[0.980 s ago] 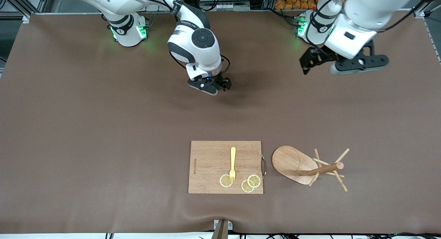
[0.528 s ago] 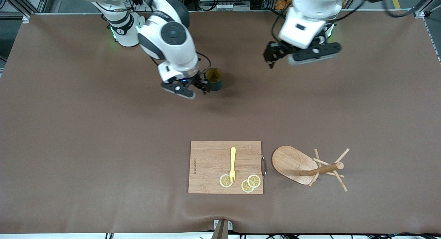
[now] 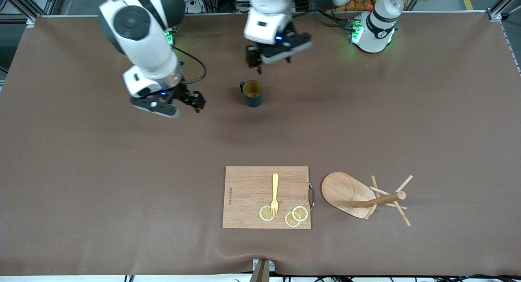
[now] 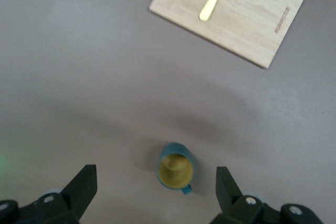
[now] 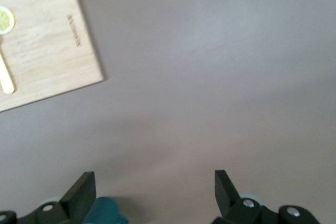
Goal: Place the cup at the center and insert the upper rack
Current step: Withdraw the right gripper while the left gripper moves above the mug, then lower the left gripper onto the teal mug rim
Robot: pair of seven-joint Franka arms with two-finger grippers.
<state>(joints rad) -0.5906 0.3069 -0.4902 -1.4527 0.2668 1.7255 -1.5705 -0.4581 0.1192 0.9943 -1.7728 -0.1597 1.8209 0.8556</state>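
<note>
The dark teal cup [image 3: 253, 93] stands upright on the brown table, its handle toward the right arm's end. My left gripper [image 3: 253, 64] is open in the air just above it, toward the robots' bases; in the left wrist view the cup [image 4: 176, 166] lies between the open fingers of the gripper [image 4: 156, 176]. My right gripper [image 3: 191, 102] is open and empty beside the cup, toward the right arm's end; the right wrist view shows this gripper [image 5: 153, 179] with a bit of the cup [image 5: 105, 211] by one finger. The wooden mug tree [image 3: 358, 194] stands upright on its base, nearer the front camera.
A rectangular wooden cutting board [image 3: 244, 192] lies beside the mug tree, with a yellow fork [image 3: 275, 192] and lemon slices [image 3: 285, 215] on it. The board also shows in the left wrist view [image 4: 247, 19] and the right wrist view [image 5: 47, 72].
My right gripper has let go of the cup and moved away toward the right arm's end. My left arm has swung in from its own end to over the cup.
</note>
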